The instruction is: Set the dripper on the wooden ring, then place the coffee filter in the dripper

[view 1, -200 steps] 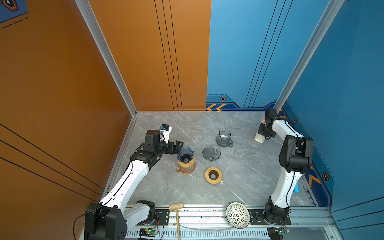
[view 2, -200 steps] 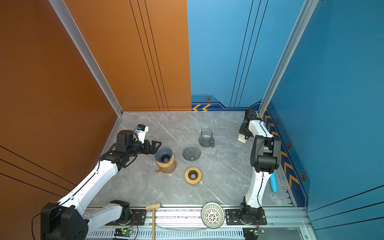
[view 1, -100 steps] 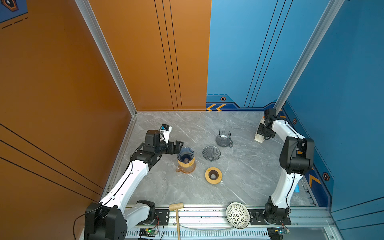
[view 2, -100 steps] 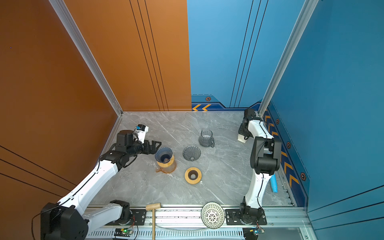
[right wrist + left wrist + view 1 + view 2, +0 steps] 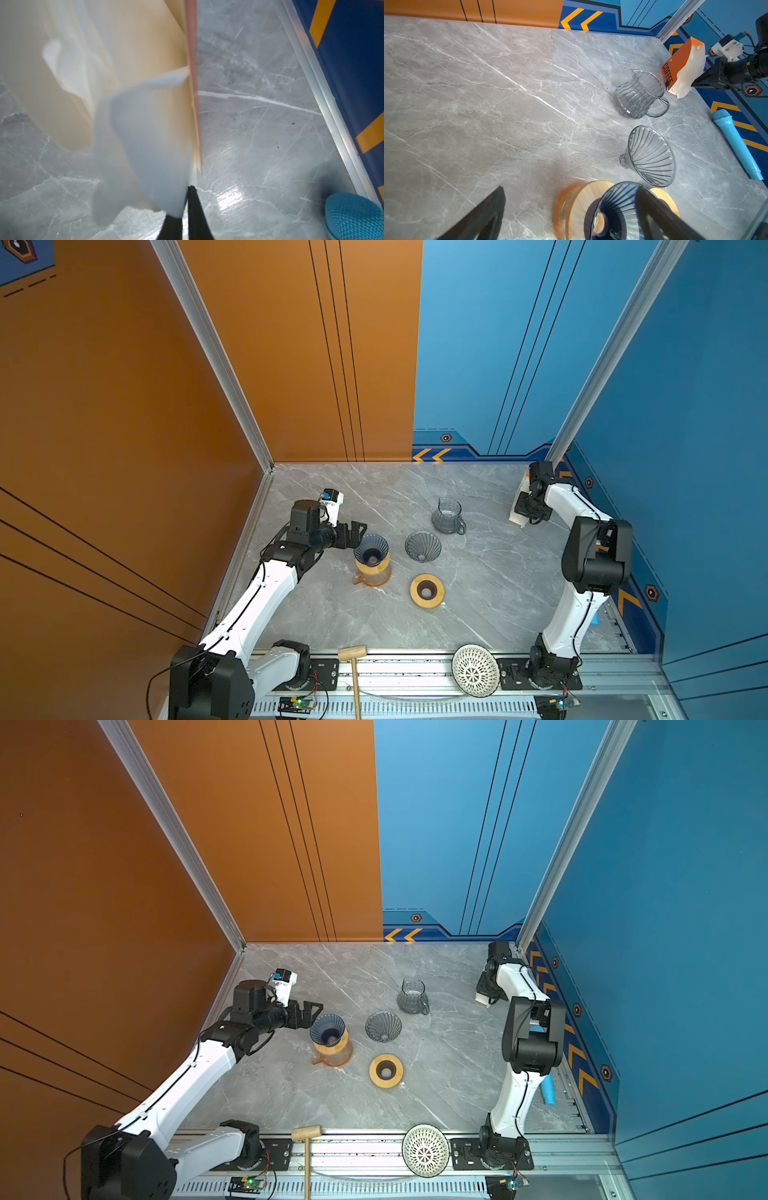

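I pinch the right tool (image 5: 185,197) narrow on a coffee filter (image 5: 145,135) at the 2 o'clock box (image 5: 675,62) to draw it out, left tool (image 5: 353,534) wide by the dripper (image 5: 371,549) for steadying.

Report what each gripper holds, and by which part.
The right gripper pinches a white coffee filter by one edge between its jaws, at the orange pack. The left gripper has open jaws, holding nothing.
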Tool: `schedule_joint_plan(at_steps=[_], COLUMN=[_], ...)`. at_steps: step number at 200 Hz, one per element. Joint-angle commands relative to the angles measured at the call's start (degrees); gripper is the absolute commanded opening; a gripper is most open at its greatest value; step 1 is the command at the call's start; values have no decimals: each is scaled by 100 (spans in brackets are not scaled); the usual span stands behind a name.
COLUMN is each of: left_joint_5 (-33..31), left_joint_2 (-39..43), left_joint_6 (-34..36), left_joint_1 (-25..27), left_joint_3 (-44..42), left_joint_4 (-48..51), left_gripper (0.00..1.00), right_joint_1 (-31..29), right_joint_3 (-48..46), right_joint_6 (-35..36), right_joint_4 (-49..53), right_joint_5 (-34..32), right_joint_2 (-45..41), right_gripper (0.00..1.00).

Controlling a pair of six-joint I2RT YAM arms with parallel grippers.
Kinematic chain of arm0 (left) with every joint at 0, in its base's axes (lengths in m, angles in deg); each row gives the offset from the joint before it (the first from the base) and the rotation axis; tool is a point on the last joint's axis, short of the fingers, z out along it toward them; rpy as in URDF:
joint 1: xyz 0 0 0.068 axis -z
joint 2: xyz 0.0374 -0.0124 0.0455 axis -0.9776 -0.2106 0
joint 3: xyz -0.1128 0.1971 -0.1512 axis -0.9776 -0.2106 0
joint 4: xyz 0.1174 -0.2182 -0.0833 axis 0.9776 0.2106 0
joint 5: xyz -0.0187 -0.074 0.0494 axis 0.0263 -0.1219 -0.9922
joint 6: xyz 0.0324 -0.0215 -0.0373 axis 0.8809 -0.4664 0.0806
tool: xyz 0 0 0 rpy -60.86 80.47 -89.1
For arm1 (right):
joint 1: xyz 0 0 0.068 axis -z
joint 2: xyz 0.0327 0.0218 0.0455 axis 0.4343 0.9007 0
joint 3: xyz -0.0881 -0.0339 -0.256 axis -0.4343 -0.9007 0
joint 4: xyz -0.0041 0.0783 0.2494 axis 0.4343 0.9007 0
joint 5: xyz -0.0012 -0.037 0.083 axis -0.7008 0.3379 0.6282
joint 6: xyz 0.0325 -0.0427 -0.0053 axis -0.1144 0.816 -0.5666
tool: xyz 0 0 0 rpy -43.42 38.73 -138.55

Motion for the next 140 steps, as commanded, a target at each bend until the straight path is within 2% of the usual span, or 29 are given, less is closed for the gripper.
schedule_joint_plan(at_steps=[1, 66, 140], left_joint_5=[148, 160, 136], left_joint_2=[6, 15, 37], left_joint_6=[69, 73, 73], left_joint_1=[-22, -24, -22], left_joint_3=[-83, -100, -84], left_joint_4=[16, 13, 55], left_gripper=[98, 98, 98], right_joint_1=[-28, -13, 141], right_joint_3=[-111, -224, 102], right_joint_6=[-94, 86, 172], right_joint_4=[164, 147, 102], right_joint_5=[-45, -340, -200], right_joint_2=[-330, -614, -257], right_gripper=[15, 23, 24])
